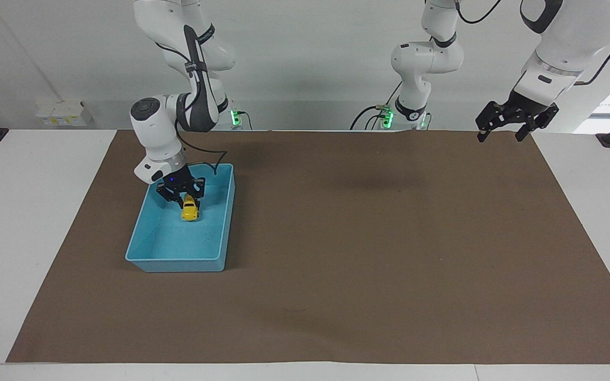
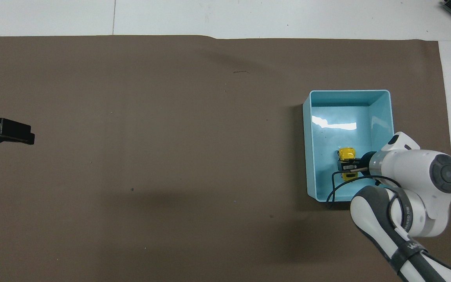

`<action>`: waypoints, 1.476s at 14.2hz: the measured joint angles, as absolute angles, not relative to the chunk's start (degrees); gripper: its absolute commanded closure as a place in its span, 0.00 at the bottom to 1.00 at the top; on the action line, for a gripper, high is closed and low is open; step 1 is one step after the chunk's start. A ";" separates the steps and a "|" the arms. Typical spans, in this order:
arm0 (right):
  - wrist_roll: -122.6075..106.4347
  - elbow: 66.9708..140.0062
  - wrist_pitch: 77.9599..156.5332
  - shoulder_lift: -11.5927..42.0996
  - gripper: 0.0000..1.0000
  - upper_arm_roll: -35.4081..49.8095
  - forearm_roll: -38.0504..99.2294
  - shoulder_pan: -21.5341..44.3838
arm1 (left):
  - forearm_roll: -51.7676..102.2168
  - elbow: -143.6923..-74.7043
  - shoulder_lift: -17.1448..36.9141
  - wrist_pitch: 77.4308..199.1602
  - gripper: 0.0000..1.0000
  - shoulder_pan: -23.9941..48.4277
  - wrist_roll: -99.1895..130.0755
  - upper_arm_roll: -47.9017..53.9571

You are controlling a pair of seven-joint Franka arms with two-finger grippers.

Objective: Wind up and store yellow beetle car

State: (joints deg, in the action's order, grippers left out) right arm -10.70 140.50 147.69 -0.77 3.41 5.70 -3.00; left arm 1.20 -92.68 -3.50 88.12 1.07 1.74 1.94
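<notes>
The yellow beetle car (image 1: 190, 211) (image 2: 347, 152) is inside the blue bin (image 1: 178, 259) (image 2: 349, 93), low over its floor in the half nearer to the robots. My right gripper (image 1: 183, 199) (image 2: 347, 167) reaches down into the bin and sits across the car's middle, partly covering it. Whether it still grips the car does not show. My left gripper (image 1: 500, 137) (image 2: 14, 133) hangs open and holds nothing. It waits over the mat's edge at the left arm's end of the table.
A large brown mat (image 1: 368, 254) covers most of the white table (image 1: 24, 211). The right arm's black cable (image 2: 333, 188) drapes over the bin's rim nearest the robots. Small white boxes (image 1: 64, 112) sit by the wall.
</notes>
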 measured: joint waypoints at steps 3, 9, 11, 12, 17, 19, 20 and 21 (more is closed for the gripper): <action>-10.70 138.87 146.34 -0.73 0.00 3.41 5.72 -2.93 | 1.20 -92.68 -3.50 88.12 0.00 1.06 1.74 1.94; -10.70 126.33 131.59 -0.55 0.00 2.81 5.47 -4.18 | 1.20 -92.68 -3.50 88.12 0.00 1.07 1.75 1.94; -10.70 122.57 127.34 -0.45 0.00 2.47 4.21 -6.61 | 1.20 -92.68 -3.50 88.12 0.00 1.07 1.75 1.94; -10.66 120.57 124.81 -0.41 0.00 2.38 3.07 -7.92 | 1.20 -92.68 -3.50 88.12 0.00 1.06 1.75 1.94; -0.96 108.88 109.11 -0.47 0.00 3.08 -3.66 -7.91 | 1.20 -92.68 -3.50 88.12 0.00 1.06 1.75 1.94; 2.08 105.56 104.49 -0.71 0.00 3.44 -3.48 -5.13 | 1.20 -92.68 -3.50 88.12 0.00 1.06 1.75 1.94; 3.59 104.74 103.27 -1.17 0.00 3.53 -3.20 -3.66 | 1.20 -92.68 -3.50 88.12 0.00 1.06 1.76 1.94; 4.61 104.27 102.37 -1.93 0.00 3.60 -2.77 -2.53 | 1.20 -92.68 -3.50 88.10 0.00 1.06 1.76 1.96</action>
State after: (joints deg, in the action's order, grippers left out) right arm 4.61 104.27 102.37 -1.93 3.60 -2.77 -2.53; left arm 1.20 -92.68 -3.50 88.10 1.06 1.76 1.96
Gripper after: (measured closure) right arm 0.000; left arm 0.000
